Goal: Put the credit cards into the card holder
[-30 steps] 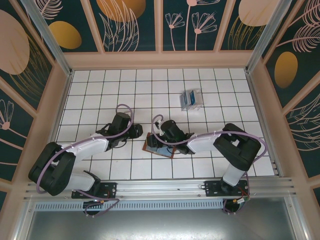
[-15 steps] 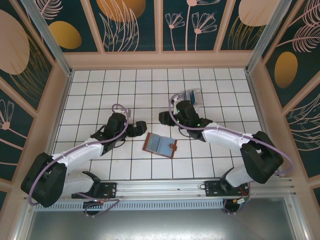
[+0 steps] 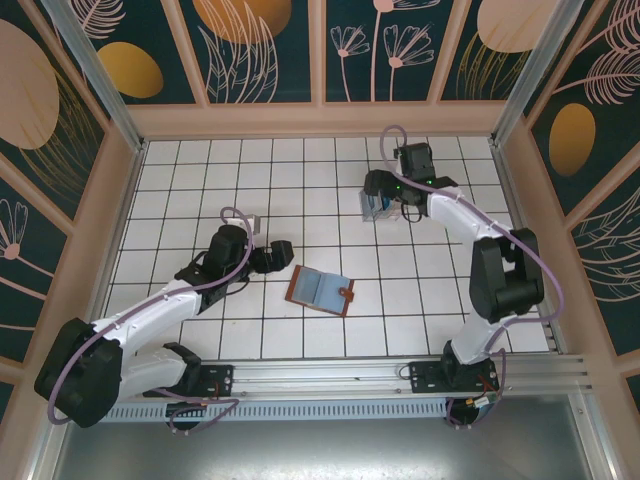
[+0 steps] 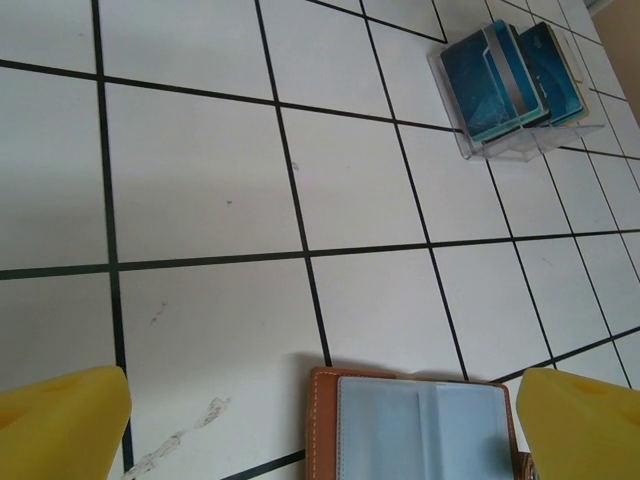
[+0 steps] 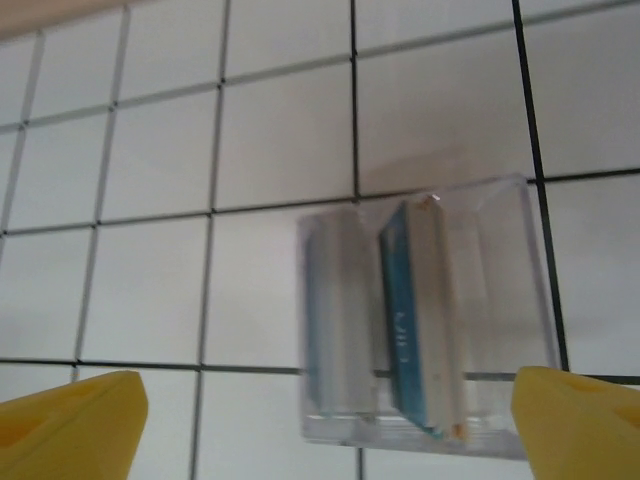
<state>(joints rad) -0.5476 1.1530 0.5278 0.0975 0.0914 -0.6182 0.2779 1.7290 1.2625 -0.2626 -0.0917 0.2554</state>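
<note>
Left arm (image 3: 160, 305) reaches toward frame centre; left gripper (image 3: 277, 255) low, jaws spread wide. Right arm (image 3: 470, 225) reaches to upper right; right gripper (image 3: 383, 192) jaws wide apart.

Nothing legible: no word, number or brand can be read. The blue cards (image 4: 505, 75) standing in the clear box (image 4: 500, 148) carry pale markings, too small to make out. In the right wrist view one card (image 5: 402, 330) shows faint marks, blurred beyond reading.
</note>
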